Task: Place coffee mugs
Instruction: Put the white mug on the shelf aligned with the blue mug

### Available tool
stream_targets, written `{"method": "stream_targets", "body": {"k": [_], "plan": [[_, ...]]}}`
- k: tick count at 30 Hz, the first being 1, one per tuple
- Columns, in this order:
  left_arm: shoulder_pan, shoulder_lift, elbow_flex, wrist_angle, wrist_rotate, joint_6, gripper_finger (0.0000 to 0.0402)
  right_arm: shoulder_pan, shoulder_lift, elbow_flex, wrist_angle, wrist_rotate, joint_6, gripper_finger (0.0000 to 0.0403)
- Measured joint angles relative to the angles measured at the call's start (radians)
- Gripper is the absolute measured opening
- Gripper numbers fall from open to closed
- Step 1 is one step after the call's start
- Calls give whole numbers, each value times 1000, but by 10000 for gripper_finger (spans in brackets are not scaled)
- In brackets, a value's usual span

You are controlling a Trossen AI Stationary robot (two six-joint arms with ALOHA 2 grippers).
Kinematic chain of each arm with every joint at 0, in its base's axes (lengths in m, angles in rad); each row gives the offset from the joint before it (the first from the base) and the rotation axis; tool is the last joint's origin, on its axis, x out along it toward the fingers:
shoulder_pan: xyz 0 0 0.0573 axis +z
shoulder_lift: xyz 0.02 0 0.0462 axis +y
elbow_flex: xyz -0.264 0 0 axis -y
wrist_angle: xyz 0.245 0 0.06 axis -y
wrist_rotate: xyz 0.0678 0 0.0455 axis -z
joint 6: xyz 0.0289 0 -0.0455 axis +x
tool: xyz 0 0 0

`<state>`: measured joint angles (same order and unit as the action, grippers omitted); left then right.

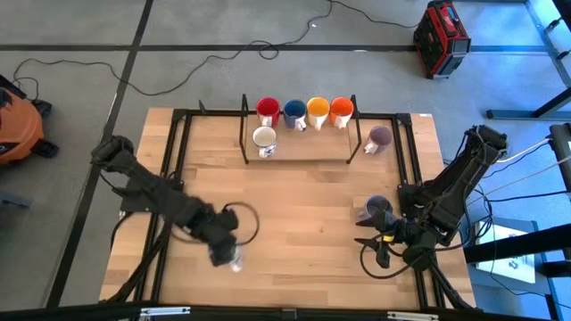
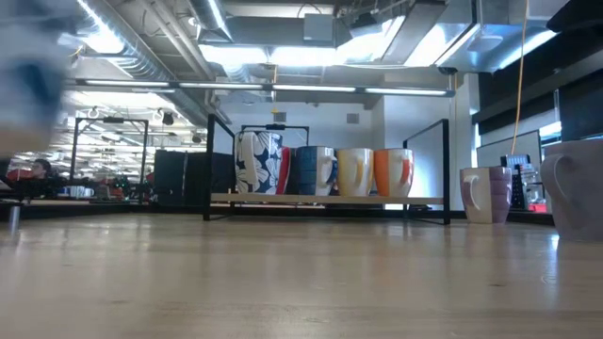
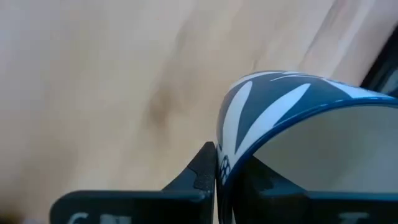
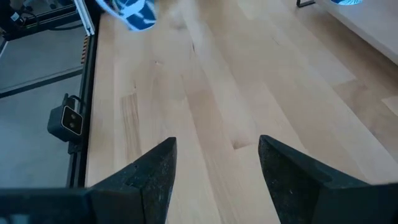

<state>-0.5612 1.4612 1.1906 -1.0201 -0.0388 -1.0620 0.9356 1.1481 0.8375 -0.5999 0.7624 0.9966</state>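
Note:
My left gripper [image 1: 228,254] is over the table's near-left part, shut on a white mug with a blue leaf pattern [image 3: 292,124], which also shows blurred in the right wrist view as the patterned mug [image 4: 130,12]. My right gripper [image 1: 375,247] is open near the near-right corner, just near of a dull purple mug [image 1: 377,209] standing on the table. On the rack shelf [image 1: 312,147] stand a red mug [image 1: 267,110], blue mug [image 1: 294,111], yellow-orange mug [image 1: 318,109], orange mug [image 1: 341,110] and a white mug [image 1: 264,138]. A second purple mug [image 1: 380,138] stands right of the shelf. My left gripper holds the patterned mug by its rim [image 3: 225,163], with one finger [image 3: 200,171] outside the wall and the other finger [image 3: 267,180] inside the mug. The wall is pinched between them. In the low view a blurred blue shape [image 2: 33,80] sits well above the tabletop, so the mug looks lifted clear.
A black metal frame [image 1: 178,160] runs round the table, with upright posts at the rack's ends [image 1: 244,125]. Bare wood [image 1: 312,214] lies between the two grippers. A red case [image 1: 442,36] and cables lie on the floor beyond the far edge.

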Motion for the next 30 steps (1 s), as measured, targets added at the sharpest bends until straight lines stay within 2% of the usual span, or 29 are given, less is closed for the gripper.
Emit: {"method": "stream_targets", "body": {"k": [5,9,18,24,30], "plan": [[160,9,171,-35,-82,272,17,0,0,0,0,29,-2,214],[294,42,301,-46,-105,514,17,-9,0,0,0,75,-4,214],[585,203,594,-79,-95,943,19,-181,-54,2,-18,20,-14,214],[742,377,834,-170,-72,1100,19,-293,-121,2,-47,15,-14,214],[845,553,1053,-264,-73,1148,19,-377,-139,2,-95,-49,-14,214]]}}
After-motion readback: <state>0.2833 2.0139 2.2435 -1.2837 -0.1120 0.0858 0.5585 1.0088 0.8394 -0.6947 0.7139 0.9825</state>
